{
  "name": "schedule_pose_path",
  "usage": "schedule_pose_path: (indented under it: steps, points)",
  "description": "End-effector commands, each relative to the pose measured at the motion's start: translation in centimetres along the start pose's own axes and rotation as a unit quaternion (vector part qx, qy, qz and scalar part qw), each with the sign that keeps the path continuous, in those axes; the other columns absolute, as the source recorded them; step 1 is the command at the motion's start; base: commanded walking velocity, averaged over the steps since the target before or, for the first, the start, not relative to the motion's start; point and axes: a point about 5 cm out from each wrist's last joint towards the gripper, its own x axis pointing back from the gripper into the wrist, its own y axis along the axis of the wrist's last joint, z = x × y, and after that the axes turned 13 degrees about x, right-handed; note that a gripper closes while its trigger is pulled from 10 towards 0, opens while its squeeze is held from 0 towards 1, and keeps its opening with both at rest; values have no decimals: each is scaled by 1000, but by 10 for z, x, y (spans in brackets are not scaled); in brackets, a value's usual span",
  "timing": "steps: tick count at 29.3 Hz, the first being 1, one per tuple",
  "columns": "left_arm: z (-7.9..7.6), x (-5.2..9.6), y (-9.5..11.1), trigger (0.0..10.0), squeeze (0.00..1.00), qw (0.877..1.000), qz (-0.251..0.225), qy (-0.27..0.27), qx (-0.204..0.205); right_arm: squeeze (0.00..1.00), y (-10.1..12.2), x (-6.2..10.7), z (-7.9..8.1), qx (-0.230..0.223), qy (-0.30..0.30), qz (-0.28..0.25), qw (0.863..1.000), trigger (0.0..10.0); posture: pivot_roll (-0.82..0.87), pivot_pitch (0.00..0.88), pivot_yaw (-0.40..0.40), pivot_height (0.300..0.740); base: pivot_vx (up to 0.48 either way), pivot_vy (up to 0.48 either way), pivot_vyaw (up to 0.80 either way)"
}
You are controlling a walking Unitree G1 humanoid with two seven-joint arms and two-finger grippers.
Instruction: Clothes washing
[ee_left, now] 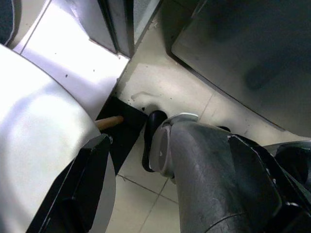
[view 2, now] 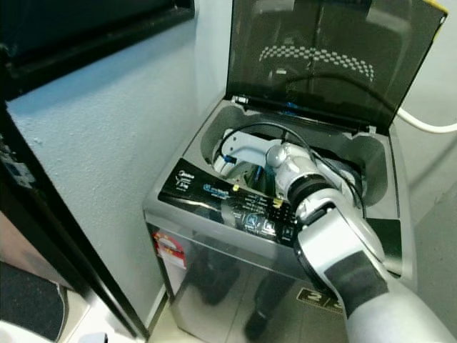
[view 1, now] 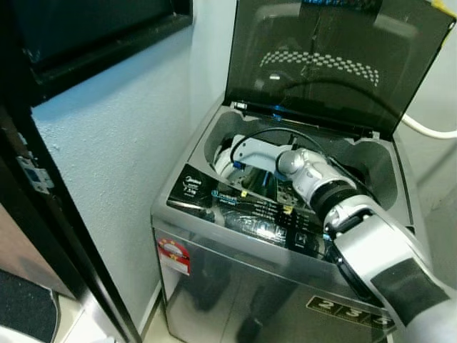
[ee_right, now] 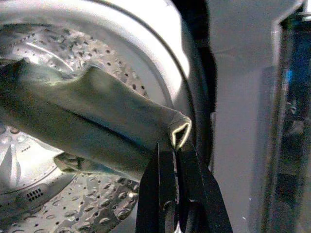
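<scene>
A silver top-loading washing machine (view 1: 214,243) stands with its dark lid (view 1: 335,64) raised. My right arm reaches from the front right down into the tub opening, the wrist (view 1: 246,151) just inside the rim. In the right wrist view my right gripper (ee_right: 177,145) is shut on a folded edge of an olive-grey garment (ee_right: 97,116). The cloth hangs stretched over the perforated steel drum (ee_right: 73,48), close to its white rim (ee_right: 160,43). My left gripper (ee_left: 170,145) hangs idle and open above the tiled floor.
A pale wall (view 1: 121,164) runs close along the machine's left side, with a dark door frame (view 1: 57,236) nearer me. The control panel (view 1: 243,207) crosses the front of the top. A white hose (view 1: 428,131) runs behind the lid at the right.
</scene>
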Motion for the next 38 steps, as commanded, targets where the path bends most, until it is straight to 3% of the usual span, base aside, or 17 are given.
schedule_pose_path:
  steps: [1,4,15,16,17,18,26,28,30,32,38]
  points:
    - [15,27,-62,10000,0,992,118,30,11,0,-2,-1,3,7,4,9,1000,10000,71,159,-119,740,0,0,0]
    - [22,39,-76,10000,0,991,126,36,14,0,-5,0,0,30,1,27,999,10000,79,232,-123,740,0,0,0]
    - [34,49,-79,10000,0,993,107,36,17,0,-15,-1,5,59,-2,64,996,10000,88,283,-121,740,0,0,0]
    - [33,48,-78,10000,0,994,104,35,17,647,-16,0,4,50,-11,65,997,10000,90,284,-122,740,0,0,0]
    - [33,48,-78,10000,0,994,101,34,17,647,-16,0,3,43,-17,67,997,10000,91,285,-122,740,0,0,0]
    - [32,47,-76,10000,0,995,96,32,17,1000,-17,1,-1,26,-34,66,997,10000,91,285,-122,740,0,0,0]
    - [27,41,-68,10000,0,996,83,25,14,1000,-18,7,-22,-65,-110,49,991,10000,84,261,-111,740,0,0,0]
    - [27,40,-67,10000,0,996,81,23,14,1000,-19,9,-28,-92,-129,41,986,10000,83,255,-107,740,0,0,0]
    - [25,37,-64,10000,0,997,77,19,11,1000,-24,15,-44,-129,-185,38,974,10000,81,239,-98,740,0,0,0]
    - [25,35,-59,10000,0,997,72,17,10,1000,-35,23,-57,-137,-232,52,962,10000,79,232,-92,740,0,0,0]
    - [25,30,-51,10000,0,998,66,16,7,1000,-52,33,-70,-148,-263,73,951,10000,67,200,-75,740,0,0,0]
